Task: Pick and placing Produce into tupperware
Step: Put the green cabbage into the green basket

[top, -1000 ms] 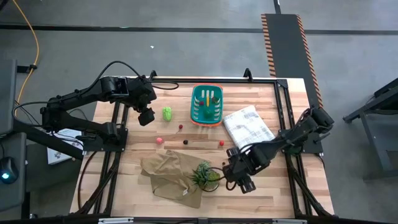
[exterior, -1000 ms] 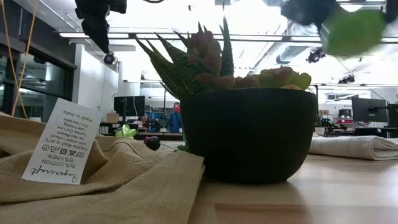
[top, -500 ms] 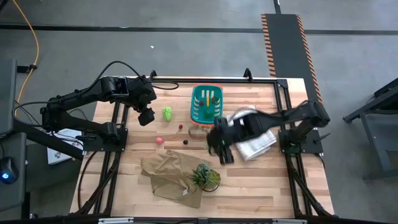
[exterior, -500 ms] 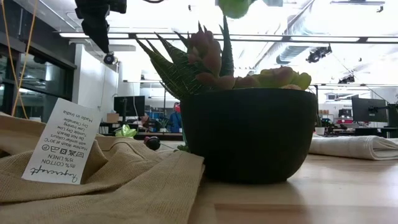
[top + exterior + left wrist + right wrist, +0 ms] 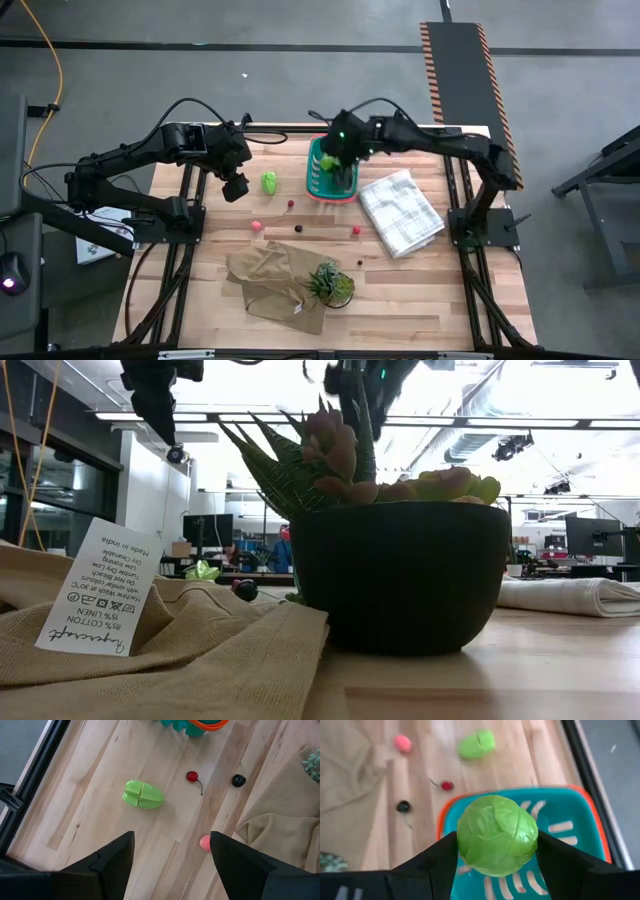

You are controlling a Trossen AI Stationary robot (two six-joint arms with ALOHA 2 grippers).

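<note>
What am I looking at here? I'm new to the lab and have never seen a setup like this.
Two dark robot arms work at a wooden table. One picture looks straight down, one looks level across the tabletop past a potted plant, and two come from cameras on the arms' wrists. The right tool holds a round light green vegetable above the teal basket. The left tool is open and empty, hovering over a green fruit, a cherry and a pink piece. A checked cloth and a tan cloth also lie on the table.
</note>
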